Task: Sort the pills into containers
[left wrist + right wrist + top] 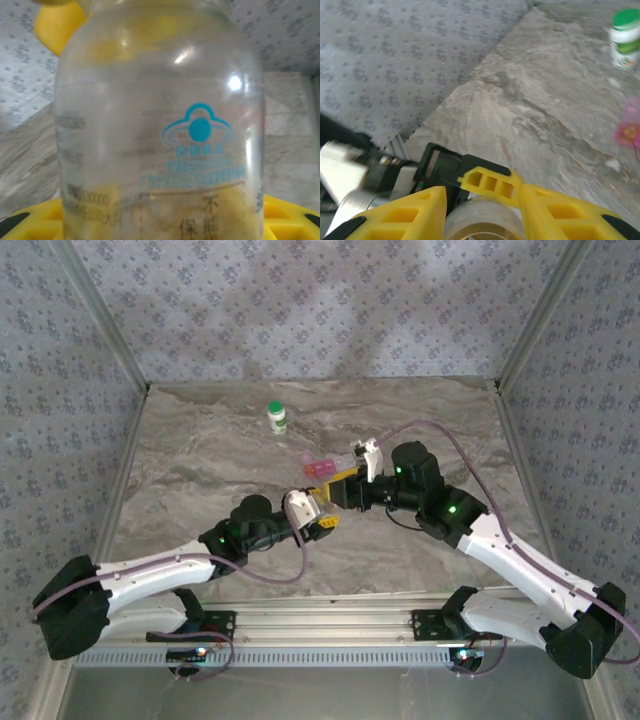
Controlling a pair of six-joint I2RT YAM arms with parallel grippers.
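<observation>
Just on the near side of the pink pill case (320, 467), the clear vial (160, 125) is pinched by the left pincer (322, 514) and by the right pincer (482, 205) at its top, so an uneven pull could make its smooth wall slip and tip.

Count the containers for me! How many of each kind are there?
white bottle with green cap: 1
pink pill case: 1
clear vial: 1
Total: 3
</observation>
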